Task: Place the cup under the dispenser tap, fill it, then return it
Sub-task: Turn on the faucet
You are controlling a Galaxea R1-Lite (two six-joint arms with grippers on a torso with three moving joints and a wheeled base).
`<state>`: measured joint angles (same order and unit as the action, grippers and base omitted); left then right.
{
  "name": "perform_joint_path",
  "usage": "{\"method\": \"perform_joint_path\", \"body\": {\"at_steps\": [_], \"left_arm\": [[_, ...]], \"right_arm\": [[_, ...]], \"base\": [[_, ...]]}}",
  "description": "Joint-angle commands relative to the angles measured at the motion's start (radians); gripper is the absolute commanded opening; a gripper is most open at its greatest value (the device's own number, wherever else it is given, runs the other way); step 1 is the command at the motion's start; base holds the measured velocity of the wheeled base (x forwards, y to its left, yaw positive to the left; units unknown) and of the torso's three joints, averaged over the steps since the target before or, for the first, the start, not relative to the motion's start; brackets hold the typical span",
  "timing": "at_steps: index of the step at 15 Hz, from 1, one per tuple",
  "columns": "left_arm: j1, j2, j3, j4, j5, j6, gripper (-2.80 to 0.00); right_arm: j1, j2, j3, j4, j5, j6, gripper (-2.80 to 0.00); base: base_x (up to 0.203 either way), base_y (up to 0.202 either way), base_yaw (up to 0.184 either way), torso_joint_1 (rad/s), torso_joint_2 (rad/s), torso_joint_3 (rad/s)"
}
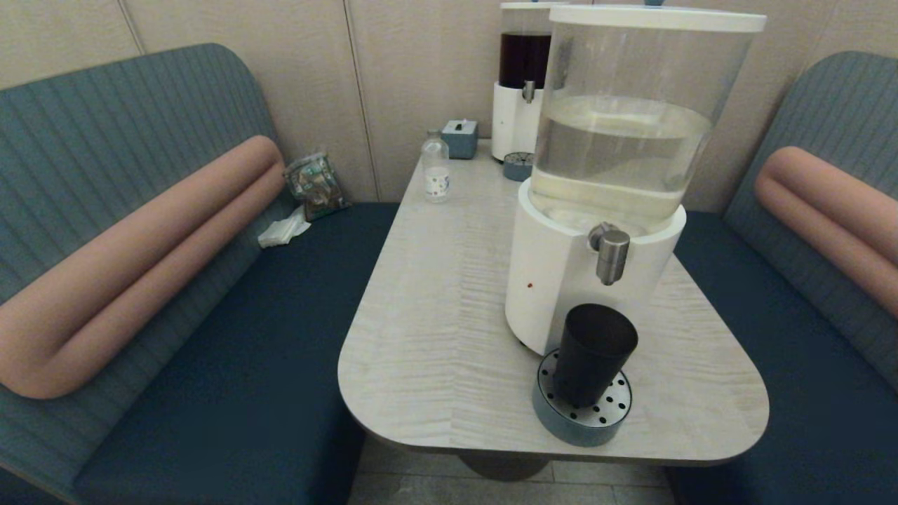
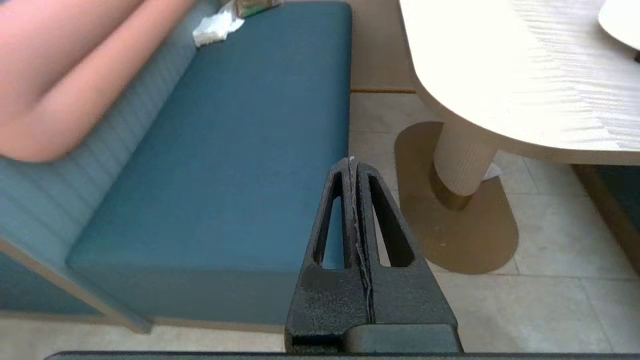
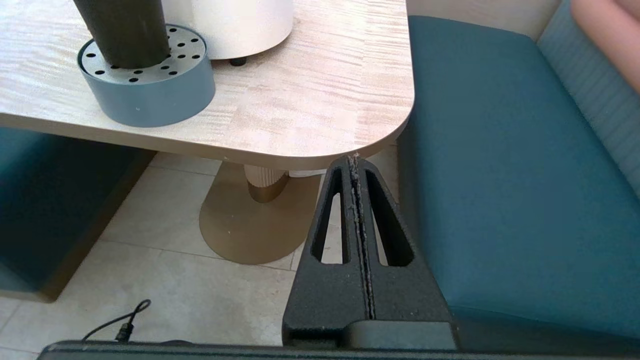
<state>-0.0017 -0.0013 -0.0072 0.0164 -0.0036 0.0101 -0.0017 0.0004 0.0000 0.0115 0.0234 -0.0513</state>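
Cup [image 1: 593, 354] stands upright on the round grey drip tray [image 1: 582, 421] with little holes, right below the dispenser tap [image 1: 612, 256]. The tray sits near the front edge of the worktop [image 1: 435, 337], touching or just beside the big dispenser [image 1: 603, 182] with its pale liquid. Two dispensers stand here; the smaller one [image 1: 523, 84] with dark red liquid is at the back, with its own tray. One small clear bottle [image 1: 436, 167] and one blue box [image 1: 459, 138] stand near it. The worktop's left half is bare wood. Left gripper [image 2: 353, 165] hangs low beside the blue bench seat [image 2: 225, 150], fingers pressed together, holding nothing. Right gripper [image 3: 356, 162] hangs below the worktop's rounded corner, fingers also pressed together.
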Motion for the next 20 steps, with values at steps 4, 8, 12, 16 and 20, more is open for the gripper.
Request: {"method": "perform_joint_path", "body": {"at_steps": [4, 8, 12, 16, 20], "left_arm": [[-0.001, 0.001, 0.007, -0.023, 0.004, -0.017, -2.80], [0.000, 0.001, 0.007, -0.023, 0.004, -0.019, -2.80], [0.000, 0.001, 0.007, -0.024, 0.005, -0.021, -2.80], [0.000, 0.001, 0.007, -0.024, 0.005, -0.021, -2.80], [-0.001, 0.001, 0.007, -0.024, 0.005, -0.021, -2.80]], "right_arm": [[0.000, 0.000, -0.001, 0.002, 0.004, -0.022, -2.80], [0.000, 0.001, -0.046, 0.014, 0.014, -0.019, -2.80], [0.001, 0.105, -0.486, 0.236, 0.090, 0.132, -2.80], [0.004, 0.476, -0.822, 0.398, 0.195, 0.234, -2.80], [0.049, 0.749, -1.092, 0.524, 0.430, 0.271, -2.80]], "base": [[0.000, 0.000, 0.000, 0.000, 0.00, 0.000], [0.000, 0.000, 0.000, 0.000, 0.00, 0.000], [0.000, 0.000, 0.000, 0.000, 0.00, 0.000], [0.000, 0.000, 0.000, 0.000, 0.00, 0.000], [0.000, 0.000, 0.000, 0.000, 0.00, 0.000]]}}
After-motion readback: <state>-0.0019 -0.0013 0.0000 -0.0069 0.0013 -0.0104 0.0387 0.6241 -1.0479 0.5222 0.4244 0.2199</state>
